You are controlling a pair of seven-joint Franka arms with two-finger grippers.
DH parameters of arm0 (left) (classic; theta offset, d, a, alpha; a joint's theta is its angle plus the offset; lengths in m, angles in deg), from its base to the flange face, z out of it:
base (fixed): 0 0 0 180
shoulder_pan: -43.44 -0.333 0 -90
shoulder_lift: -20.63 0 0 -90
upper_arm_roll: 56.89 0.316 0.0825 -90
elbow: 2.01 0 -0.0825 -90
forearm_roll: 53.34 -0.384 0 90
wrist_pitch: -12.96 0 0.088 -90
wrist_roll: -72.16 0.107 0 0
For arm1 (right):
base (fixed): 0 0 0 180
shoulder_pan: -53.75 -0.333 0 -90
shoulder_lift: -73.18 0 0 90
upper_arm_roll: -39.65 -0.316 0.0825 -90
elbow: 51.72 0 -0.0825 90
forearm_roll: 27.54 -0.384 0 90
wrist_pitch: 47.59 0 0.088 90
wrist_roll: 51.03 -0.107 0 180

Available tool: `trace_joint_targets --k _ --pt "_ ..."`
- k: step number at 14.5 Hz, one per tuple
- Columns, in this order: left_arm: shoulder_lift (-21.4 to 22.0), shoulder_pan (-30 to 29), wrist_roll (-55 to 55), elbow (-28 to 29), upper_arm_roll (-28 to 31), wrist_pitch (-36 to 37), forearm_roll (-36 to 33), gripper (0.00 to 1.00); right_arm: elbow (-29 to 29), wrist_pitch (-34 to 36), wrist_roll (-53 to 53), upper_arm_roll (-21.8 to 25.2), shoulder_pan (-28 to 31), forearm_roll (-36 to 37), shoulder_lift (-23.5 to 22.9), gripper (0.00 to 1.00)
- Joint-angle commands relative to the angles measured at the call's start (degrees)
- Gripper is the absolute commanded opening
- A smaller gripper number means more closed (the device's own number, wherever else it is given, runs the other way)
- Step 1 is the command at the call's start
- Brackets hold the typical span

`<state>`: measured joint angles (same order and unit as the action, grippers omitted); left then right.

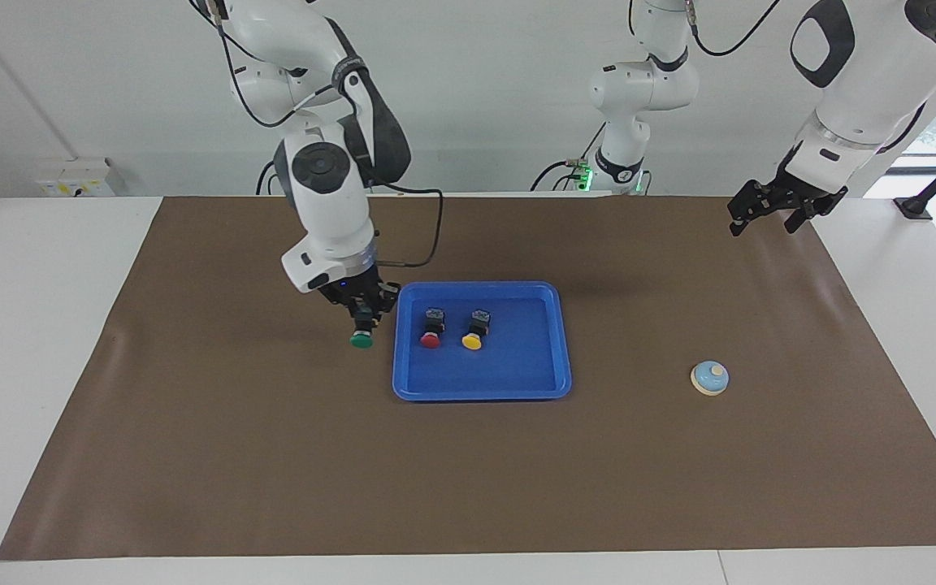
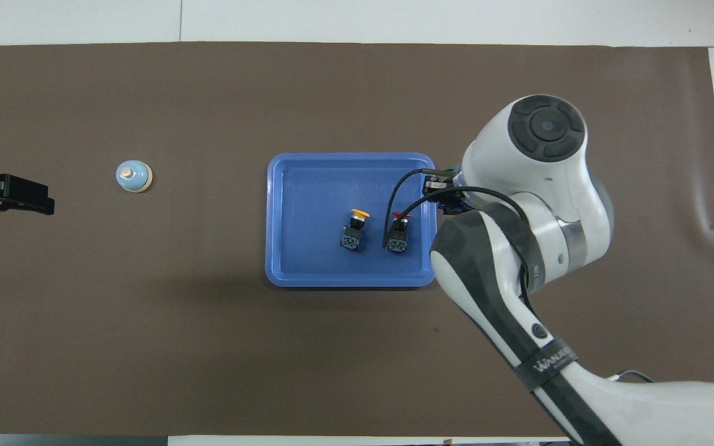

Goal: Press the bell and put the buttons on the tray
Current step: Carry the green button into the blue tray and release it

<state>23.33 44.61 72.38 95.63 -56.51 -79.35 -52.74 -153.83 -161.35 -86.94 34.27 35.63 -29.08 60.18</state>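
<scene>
Green-capped button (image 1: 361,340) hangs clenched in the right gripper (image 1: 364,318) over brown mat (image 1: 273,455) just beside the blue tray (image 1: 517,390), which holds red button (image 1: 432,328) and yellow button (image 1: 476,328). Bell (image 1: 709,378) sits toward the left arm's end; left gripper (image 1: 777,207) waits spread. Forearm lettering reads partly "WANUE".

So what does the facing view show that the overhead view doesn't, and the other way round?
Only the facing view shows the green button clearly, gripped by the shut right gripper, in the air beside the tray. Only the overhead view shows the right arm's wrist covering that gripper. Both show the red button and yellow button in the tray, the bell, and the open left gripper waiting.
</scene>
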Motion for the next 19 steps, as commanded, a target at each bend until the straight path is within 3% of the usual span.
trace_joint_targets --k 1,4,7,19 --pt "-0.1 0.2 -0.3 -0.6 0.1 1.1 -0.7 1.00 6.9 0.0 -4.9 0.5 -5.3 -2.9 -5.7 0.00" --pt "-0.1 0.2 -0.3 -0.6 0.1 1.0 -0.7 1.00 15.6 -0.4 -10.8 0.5 -10.9 -2.1 -13.5 0.00" --pt "-0.1 0.2 -0.3 -0.6 0.1 1.1 -0.7 1.00 20.0 -3.2 -15.4 1.2 -15.7 -1.6 -19.0 0.00" --pt "-0.1 0.2 -0.4 -0.6 0.1 1.1 -0.7 1.00 17.3 -14.0 -18.6 1.2 -20.4 1.7 -25.1 0.00"
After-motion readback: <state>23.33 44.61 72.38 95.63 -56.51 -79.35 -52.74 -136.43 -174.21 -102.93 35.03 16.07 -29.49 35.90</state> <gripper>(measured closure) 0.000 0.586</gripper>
